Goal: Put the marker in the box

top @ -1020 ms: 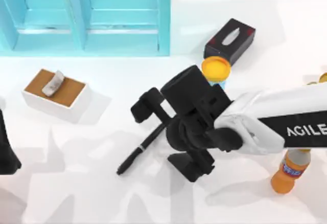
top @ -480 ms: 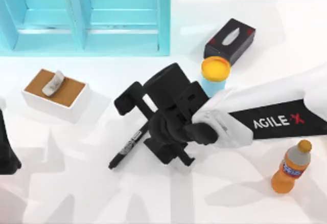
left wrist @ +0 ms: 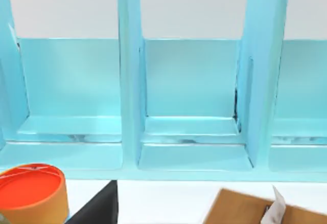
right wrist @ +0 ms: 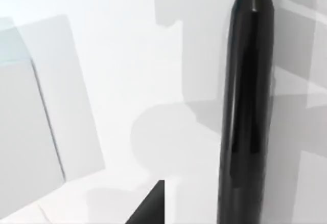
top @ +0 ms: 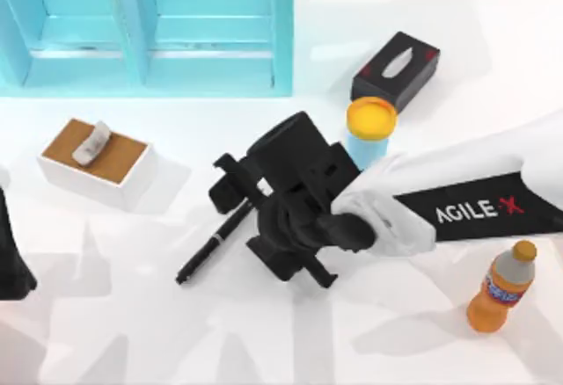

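Top view: one marker [top: 214, 243] flat on tabletop [top: 132, 332], one box [top: 145, 29], two tissue boxes; my right jaws [top: 236, 193] over marker's upper end (spread or pinching: cannot tell). Right wrist: marker [right wrist: 248, 106] close.

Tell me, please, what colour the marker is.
Black marker, clearest in the top view.
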### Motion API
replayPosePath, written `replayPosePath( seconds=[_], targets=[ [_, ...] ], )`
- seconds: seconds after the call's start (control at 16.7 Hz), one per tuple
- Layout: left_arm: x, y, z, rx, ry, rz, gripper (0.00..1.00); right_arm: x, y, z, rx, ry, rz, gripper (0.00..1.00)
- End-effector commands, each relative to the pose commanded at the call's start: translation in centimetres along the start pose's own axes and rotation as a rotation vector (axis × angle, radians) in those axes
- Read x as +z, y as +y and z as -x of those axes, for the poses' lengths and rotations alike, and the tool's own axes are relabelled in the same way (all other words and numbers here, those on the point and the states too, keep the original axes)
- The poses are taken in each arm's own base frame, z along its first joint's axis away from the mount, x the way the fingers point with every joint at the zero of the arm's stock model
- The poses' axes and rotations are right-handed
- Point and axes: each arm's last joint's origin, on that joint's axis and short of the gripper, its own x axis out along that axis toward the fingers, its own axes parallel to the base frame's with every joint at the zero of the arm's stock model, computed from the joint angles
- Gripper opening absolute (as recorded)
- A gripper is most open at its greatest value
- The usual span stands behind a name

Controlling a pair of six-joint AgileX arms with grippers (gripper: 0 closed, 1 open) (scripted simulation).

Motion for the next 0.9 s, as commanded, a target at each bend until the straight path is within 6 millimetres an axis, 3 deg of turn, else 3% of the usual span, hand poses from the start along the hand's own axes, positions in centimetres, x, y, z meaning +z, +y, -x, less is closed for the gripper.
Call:
replayPosePath(
  seconds=[0.36,0.84,0.9],
  targets=[
    [0.0,0.0,0.0,0.0,0.0,0.0,1.0,0.0,0.0,0.0,0.0,0.0,0.0,0.02],
    [0.0,0.0,0.0,0.0,0.0,0.0,1.0,0.0,0.0,0.0,0.0,0.0,0.0,0.0],
    [0.0,0.0,0.0,0.0,0.0,0.0,1.0,0.2,1.3,1.4,0.035,-0.001,-0.001,0.0]
  ],
)
